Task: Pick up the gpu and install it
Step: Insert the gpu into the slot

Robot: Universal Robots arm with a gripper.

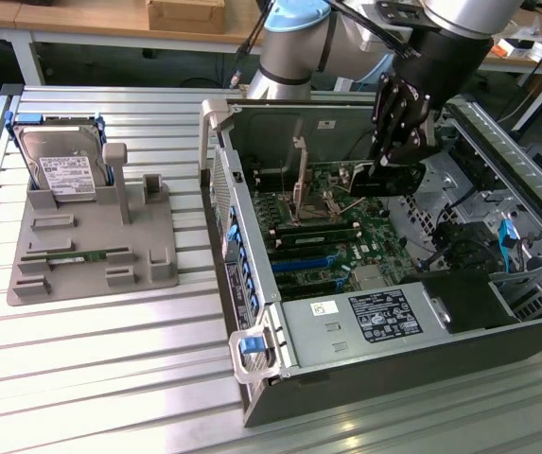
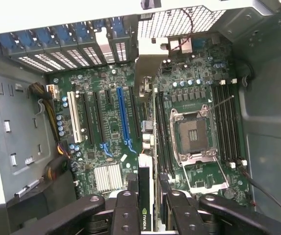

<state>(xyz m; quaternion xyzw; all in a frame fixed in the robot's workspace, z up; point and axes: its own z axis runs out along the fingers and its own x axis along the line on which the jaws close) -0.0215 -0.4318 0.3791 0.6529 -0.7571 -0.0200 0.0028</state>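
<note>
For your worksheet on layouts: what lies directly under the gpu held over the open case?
Under the gpu, shut in the gripper, lies the motherboard with its slots; the part beneath the card is covered.

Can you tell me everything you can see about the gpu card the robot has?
The gpu is a small, thin, dark card, seen edge-on in the wrist view, with a green logo on it. The gripper holds it between black fingers, up in the air above the green board inside the open computer case. It isn't plugged into any slot yet.
</note>
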